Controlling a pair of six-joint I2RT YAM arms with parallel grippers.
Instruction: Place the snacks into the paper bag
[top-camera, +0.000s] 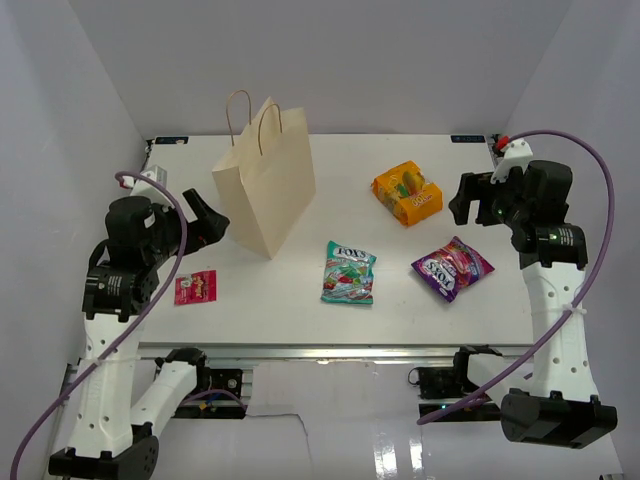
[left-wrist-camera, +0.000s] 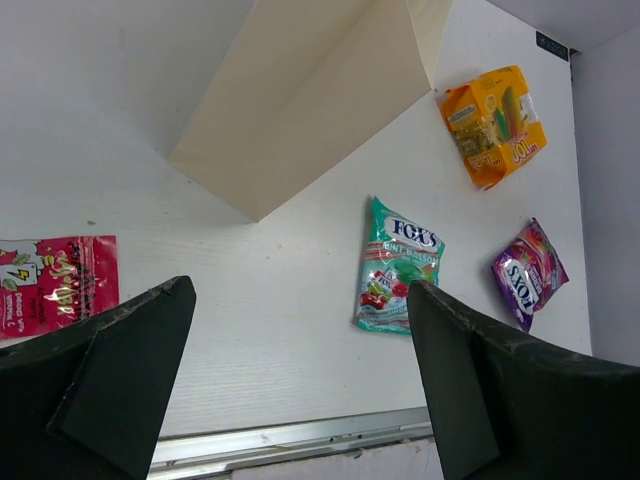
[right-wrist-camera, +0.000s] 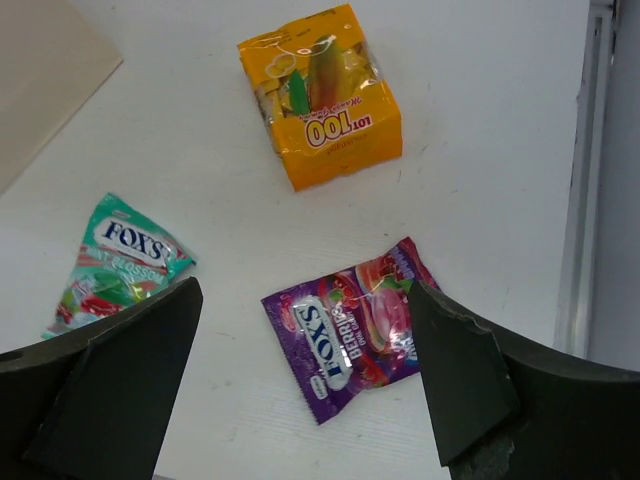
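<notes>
The tan paper bag (top-camera: 265, 180) stands upright at the back left of the white table, handles up; its side shows in the left wrist view (left-wrist-camera: 310, 95). The teal Fox's bag (top-camera: 349, 272) lies mid-table, also in the wrist views (left-wrist-camera: 398, 265) (right-wrist-camera: 112, 262). The purple candy bag (top-camera: 452, 267) (right-wrist-camera: 350, 328) lies to its right. The orange pack (top-camera: 407, 193) (right-wrist-camera: 322, 95) lies behind it. The red sachet (top-camera: 195, 287) (left-wrist-camera: 55, 283) lies front left. My left gripper (top-camera: 212, 222) is open and empty beside the bag. My right gripper (top-camera: 462, 198) is open and empty above the purple bag.
White walls close in the table on the left, back and right. A metal rail (top-camera: 340, 350) runs along the near table edge. Purple cables loop from both arms.
</notes>
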